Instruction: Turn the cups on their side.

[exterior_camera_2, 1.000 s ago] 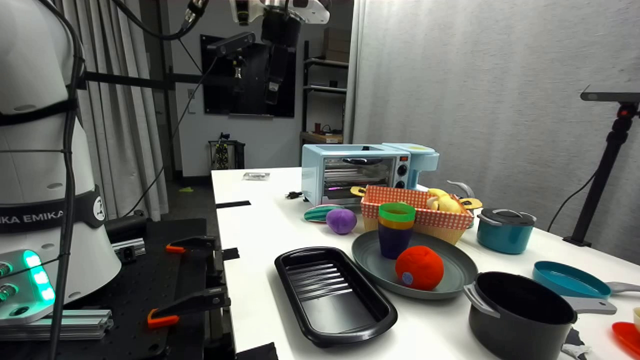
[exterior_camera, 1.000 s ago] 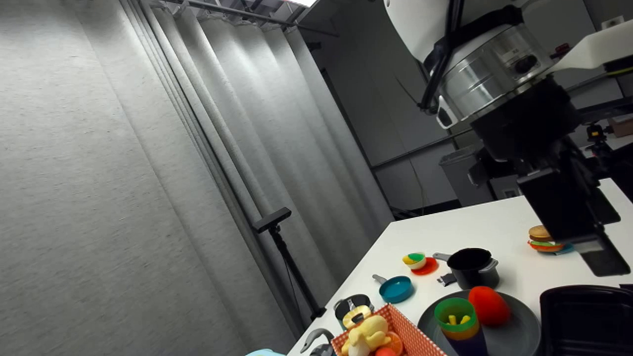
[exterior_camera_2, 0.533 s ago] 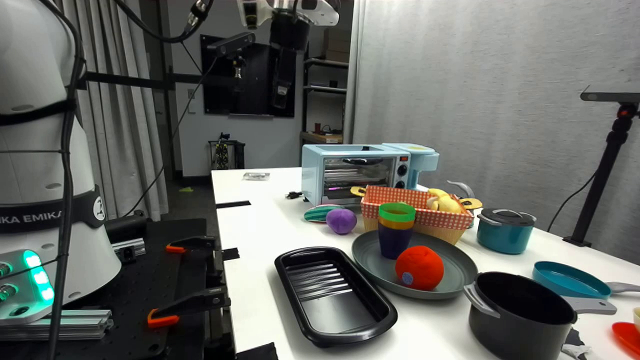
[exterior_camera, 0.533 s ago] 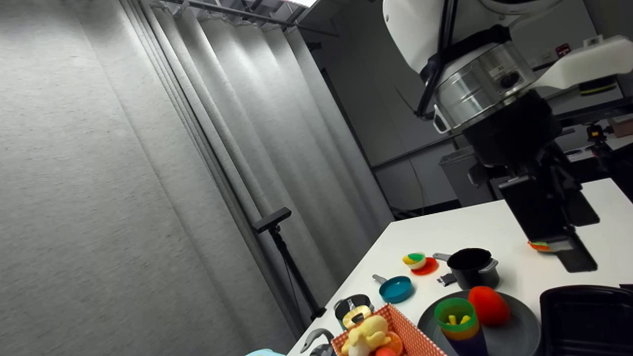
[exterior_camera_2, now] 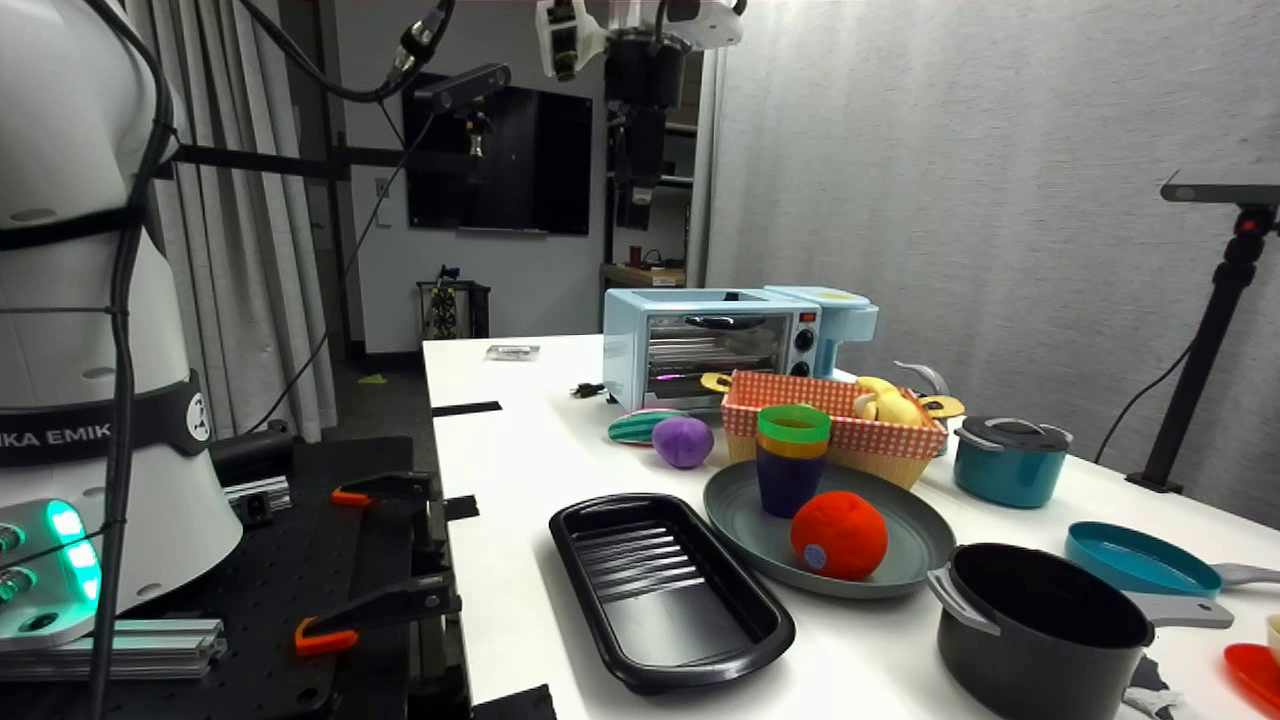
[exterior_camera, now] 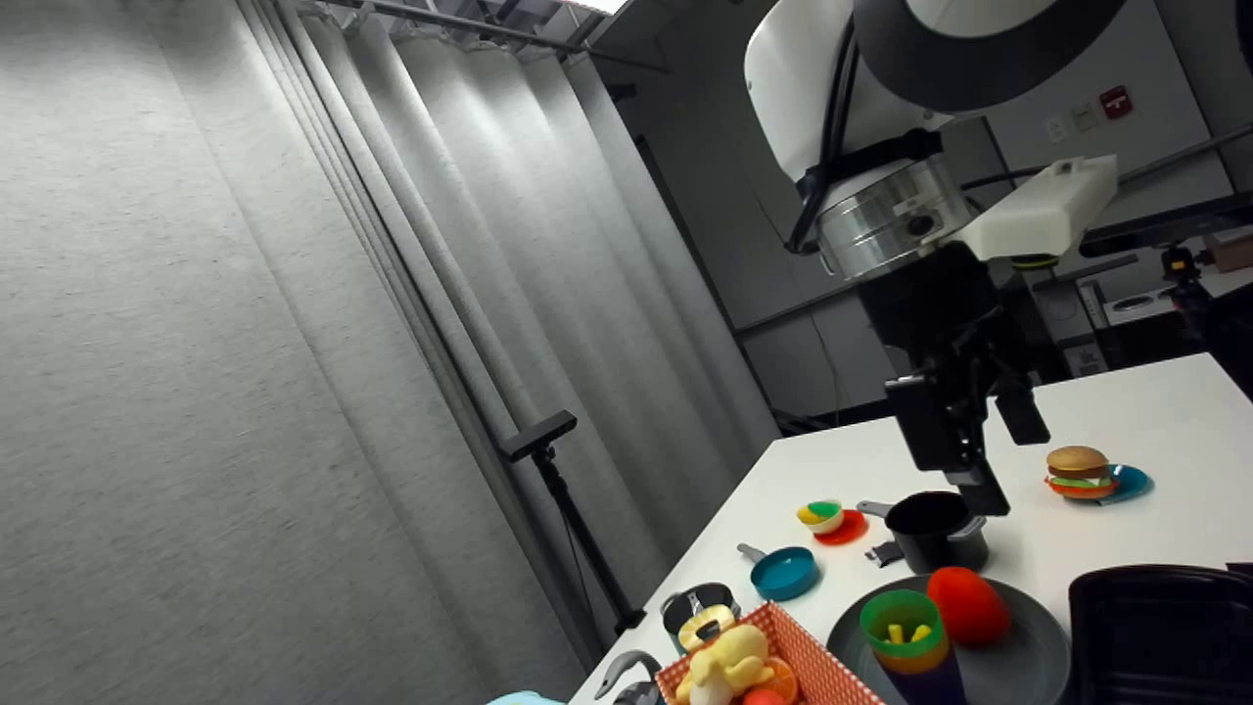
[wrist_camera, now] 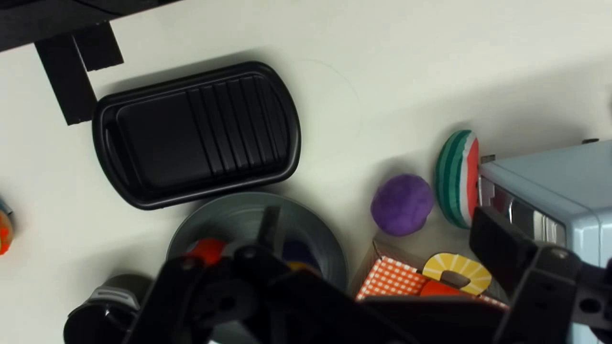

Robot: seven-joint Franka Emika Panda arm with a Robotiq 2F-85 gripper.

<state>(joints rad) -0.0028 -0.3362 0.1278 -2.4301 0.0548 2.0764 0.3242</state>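
Hovering above flat white table point(exterior_camera_2: 510, 590): black two-fingered robot gripper point(exterior_camera: 1000, 457), spread wide.
Green, orange and purple plastic cups point(exterior_camera_2: 792, 462): stacked upright, green uppermost, on round dark-grey plate point(exterior_camera_2: 915, 540), beside round red ball point(exterior_camera_2: 840, 536).
Rectangular ribbed black tray point(exterior_camera_2: 680, 620): just beside plate.
Red-and-white checked rectangular basket point(exterior_camera_2: 880, 437): near cups.

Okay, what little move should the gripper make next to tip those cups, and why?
Probably shift the open gripper sideways over the stacked cups before lowering it. They stand upright on the grey plate, and in the wrist view they show at one edge of the gripper's opening, partly hidden.
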